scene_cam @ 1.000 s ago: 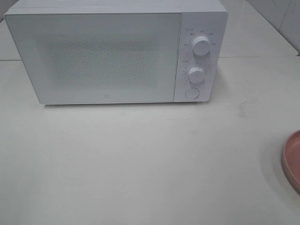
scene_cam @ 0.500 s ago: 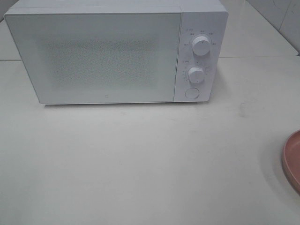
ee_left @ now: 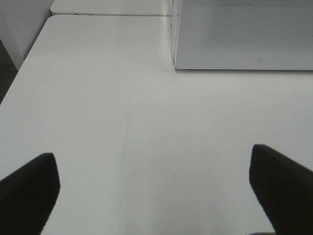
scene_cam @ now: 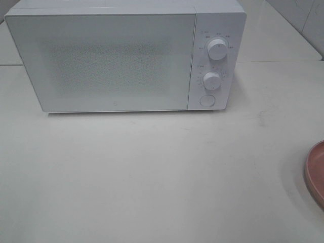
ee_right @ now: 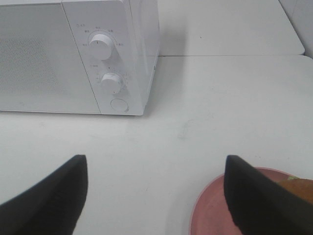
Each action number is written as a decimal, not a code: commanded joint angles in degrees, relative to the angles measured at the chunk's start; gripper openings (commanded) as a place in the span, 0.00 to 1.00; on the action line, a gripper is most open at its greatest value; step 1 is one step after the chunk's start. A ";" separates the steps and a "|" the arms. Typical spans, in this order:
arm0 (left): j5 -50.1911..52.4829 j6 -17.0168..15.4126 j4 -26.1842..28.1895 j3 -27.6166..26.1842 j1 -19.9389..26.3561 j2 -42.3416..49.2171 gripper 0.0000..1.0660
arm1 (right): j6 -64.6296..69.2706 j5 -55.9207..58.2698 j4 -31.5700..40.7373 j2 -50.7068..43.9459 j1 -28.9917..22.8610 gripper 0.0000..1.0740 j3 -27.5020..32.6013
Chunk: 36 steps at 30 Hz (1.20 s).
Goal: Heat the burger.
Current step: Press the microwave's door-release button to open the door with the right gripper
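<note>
Only a sliver of the burger [ee_right: 299, 185] shows in the right wrist view: brown bun and a bit of green lettuce, on a pink plate [ee_right: 210, 211] and mostly hidden behind one finger. My right gripper [ee_right: 154, 198] hangs open above the table, just short of the plate, with nothing between its fingers. Over bare table left of the microwave [ee_left: 244, 34], my left gripper [ee_left: 154, 191] is open wide and empty. The exterior high view shows neither gripper and no burger, only the plate's rim [scene_cam: 316, 172] at the right edge.
The white microwave [scene_cam: 116, 61] stands at the back of the table with its door shut. Its panel carries two knobs [scene_cam: 216, 49] [scene_cam: 211, 81] and a round button [scene_cam: 206, 100]. The table's left edge [ee_left: 19, 73] drops off beside the left gripper.
</note>
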<state>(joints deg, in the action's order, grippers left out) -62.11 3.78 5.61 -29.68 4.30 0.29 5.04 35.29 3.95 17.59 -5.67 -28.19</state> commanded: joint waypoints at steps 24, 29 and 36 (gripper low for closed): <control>0.69 -0.11 0.23 0.00 0.06 1.32 0.92 | 0.40 -25.27 0.17 22.52 0.34 0.70 1.26; 0.69 -0.11 0.23 0.00 0.06 1.32 0.92 | 0.40 -28.93 -0.23 26.24 0.34 0.70 1.26; 0.69 -0.11 0.23 0.00 0.06 1.32 0.92 | 0.40 -39.48 -2.01 33.75 0.17 0.70 1.26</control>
<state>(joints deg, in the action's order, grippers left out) -62.11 3.78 5.61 -29.68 4.30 0.29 5.04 0.00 3.38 49.50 -5.67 -26.99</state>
